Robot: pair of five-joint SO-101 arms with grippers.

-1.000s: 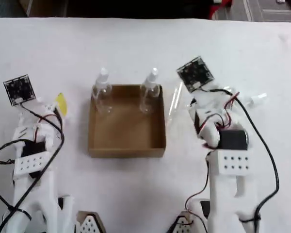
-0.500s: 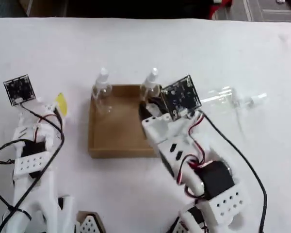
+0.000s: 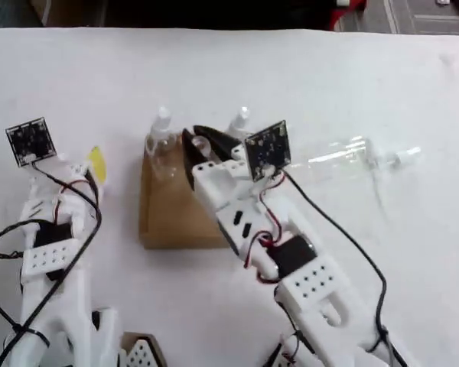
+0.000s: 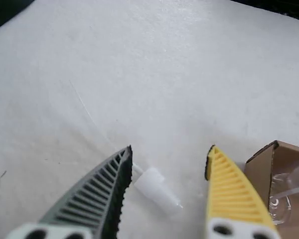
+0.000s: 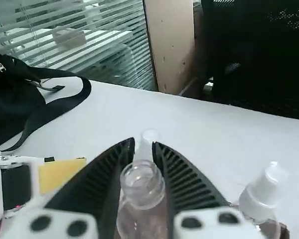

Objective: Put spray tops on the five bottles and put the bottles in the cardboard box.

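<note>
My right gripper (image 3: 203,145) hangs over the back of the cardboard box (image 3: 162,222), shut on a clear bottle (image 5: 142,185) with an open neck and no top. Two bottles with white spray tops stand at the box's back edge, one at the left corner (image 3: 162,136) and one to the right (image 3: 241,122); the right wrist view shows them too (image 5: 149,137) (image 5: 265,188). My left gripper (image 4: 169,149) is open left of the box, low over the table. A loose white spray top (image 4: 157,191) lies between its grey and yellow fingers.
Another clear bottle (image 3: 343,157) lies on its side on the white table right of the box, a white spray top (image 3: 402,157) at its far end. The right arm crosses over much of the box. A box corner (image 4: 269,162) stands close to the left gripper.
The right arm swung left from the table beside the box to over the box's back, carrying the topless bottle. The lying bottle on the right came more into sight. The left arm kept still.
</note>
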